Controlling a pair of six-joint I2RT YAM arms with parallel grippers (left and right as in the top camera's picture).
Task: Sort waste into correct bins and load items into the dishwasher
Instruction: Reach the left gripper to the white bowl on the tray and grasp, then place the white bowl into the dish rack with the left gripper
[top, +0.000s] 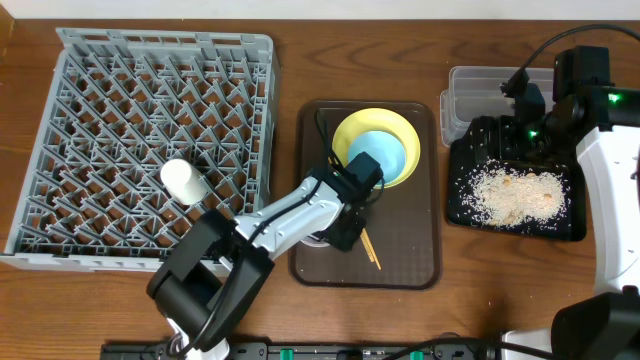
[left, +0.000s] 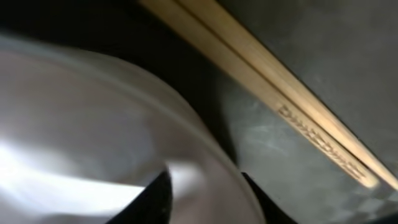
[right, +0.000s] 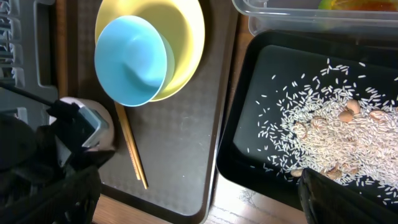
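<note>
Overhead: two chopsticks (top: 370, 250), one blue bowl (top: 383, 155), left claw (left: 205, 202) open around white bowl's rim, right claw (top: 500, 135) unclear

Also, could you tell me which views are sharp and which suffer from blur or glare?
Overhead: sharp, evenly lit, the dish rack lattice crisp. Left wrist: too close, the white bowl blurred with a glare streak, chopsticks soft. Right wrist: sharp on the rice; black tray lightly reflective.

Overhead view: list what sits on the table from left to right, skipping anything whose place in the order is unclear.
grey dish rack → dark brown serving tray → black tray holding rice-like crumbs. The clear tub is left out, since it spans the same stretch as the black tray.
</note>
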